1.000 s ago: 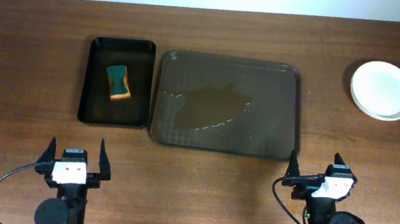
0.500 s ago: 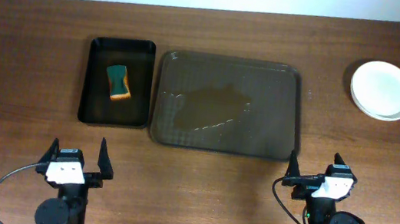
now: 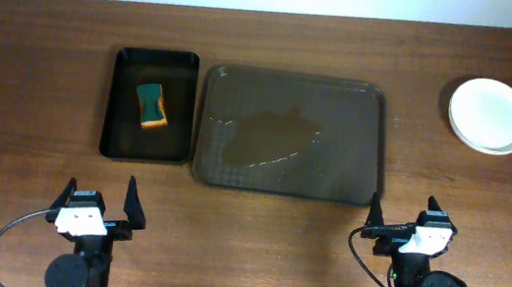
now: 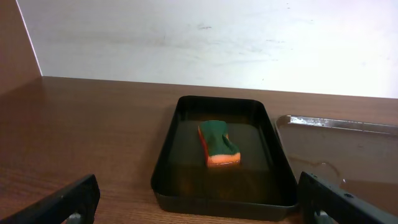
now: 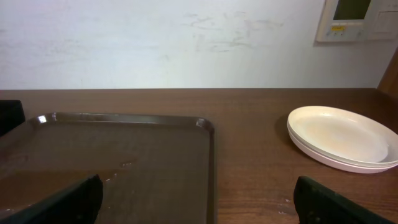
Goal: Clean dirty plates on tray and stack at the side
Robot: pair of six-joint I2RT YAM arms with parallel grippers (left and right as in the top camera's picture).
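Observation:
The white plates (image 3: 491, 115) sit stacked on the table at the far right, outside the tray; in the right wrist view the plates (image 5: 342, 142) show no smear. The dark brown tray (image 3: 347, 126) lies in the middle with only a wet patch on it. My left gripper (image 3: 99, 188) hovers open near the front edge, left of the tray and in line with the black tray. My right gripper (image 3: 401, 210) stands open just in front of the brown tray's right corner. In the wrist views both the left gripper (image 4: 202, 202) and the right gripper (image 5: 200, 202) hold nothing.
A smaller black tray (image 3: 118, 135) sits left of the brown one and holds a green and orange sponge (image 3: 151, 105). The sponge (image 4: 217, 143) lies near the middle of the black tray (image 4: 165, 162). A white wall runs behind the table.
My left gripper has turned slightly in place. The right arm, plates and trays have not moved.

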